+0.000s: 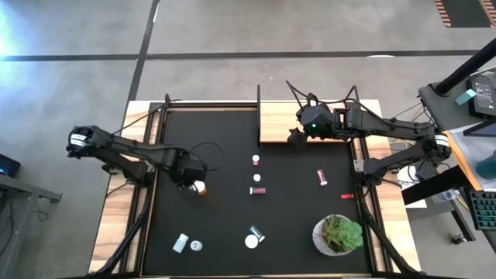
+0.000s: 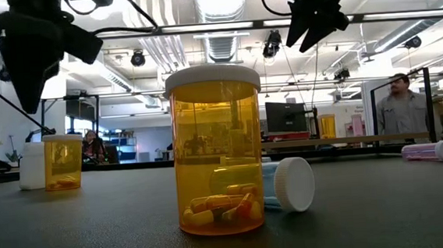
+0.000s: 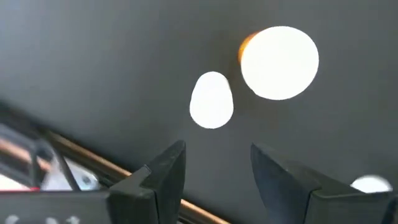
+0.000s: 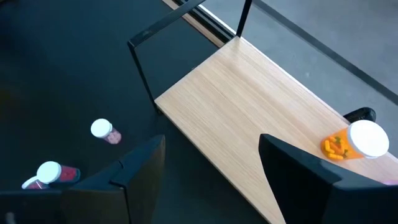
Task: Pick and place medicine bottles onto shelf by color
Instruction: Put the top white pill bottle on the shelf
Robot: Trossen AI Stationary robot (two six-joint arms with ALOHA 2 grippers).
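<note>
My left gripper point(image 1: 187, 184) point(image 3: 217, 171) is open and hangs above the black mat's left part, over an upright orange bottle point(image 1: 201, 187) point(image 3: 280, 62) and a smaller white bottle point(image 3: 211, 99). It touches neither. My right gripper point(image 1: 297, 137) point(image 4: 211, 168) is open and empty above the near edge of the light-wood shelf point(image 1: 279, 124) point(image 4: 249, 118). An orange bottle point(image 4: 351, 142) stands on the shelf. Pink-red bottles point(image 1: 256, 190) point(image 1: 322, 177) point(image 4: 102, 130) lie and stand mid-mat. An orange bottle point(image 2: 217, 152) stands near the front edge.
A green potted plant point(image 1: 337, 234) stands at the mat's near right. Two pale bottles point(image 1: 186, 244) sit near left. A bottle point(image 2: 288, 183) lies behind the front orange bottle. Thin black posts point(image 4: 143, 68) rise at the shelf's corners. A person point(image 2: 400, 104) stands beyond the table.
</note>
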